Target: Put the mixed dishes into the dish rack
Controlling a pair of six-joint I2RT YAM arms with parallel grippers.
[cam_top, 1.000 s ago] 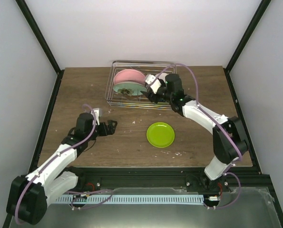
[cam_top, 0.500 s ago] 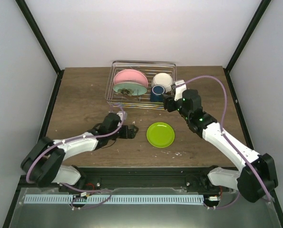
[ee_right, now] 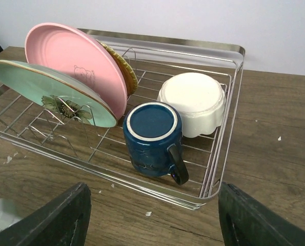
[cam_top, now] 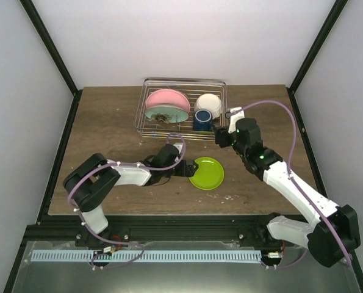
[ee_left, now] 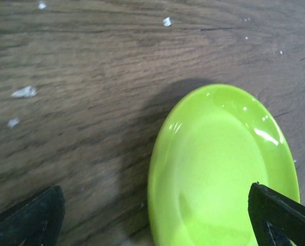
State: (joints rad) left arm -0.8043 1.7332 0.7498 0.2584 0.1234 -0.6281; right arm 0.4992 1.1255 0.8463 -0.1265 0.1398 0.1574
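The yellow-lime plate (cam_top: 206, 173) lies flat on the table in front of the dish rack (cam_top: 148, 130). My left gripper (cam_top: 187, 167) is open at the plate's left rim; in the left wrist view the plate (ee_left: 221, 169) lies between my spread fingertips (ee_left: 32, 215). The rack (ee_right: 234, 118) holds the pink plate (ee_right: 80, 64) and mint-green plate (ee_right: 44, 89) on edge, the dark blue mug (ee_right: 152, 136) upside down, and the white scalloped bowl (ee_right: 193, 102) upside down. My right gripper (cam_top: 219, 135) is open and empty, just off the rack's front right corner.
Small white crumbs (ee_left: 24, 92) lie scattered on the wooden table. Black frame posts (cam_top: 306, 55) and white walls close in the sides and back. The table's near edge runs along a black rail (cam_top: 181, 218).
My left gripper has reached right across the table to the yellow-lime plate's left rim. My right gripper has drawn back out of the rack, leaving the mug and bowl inside.
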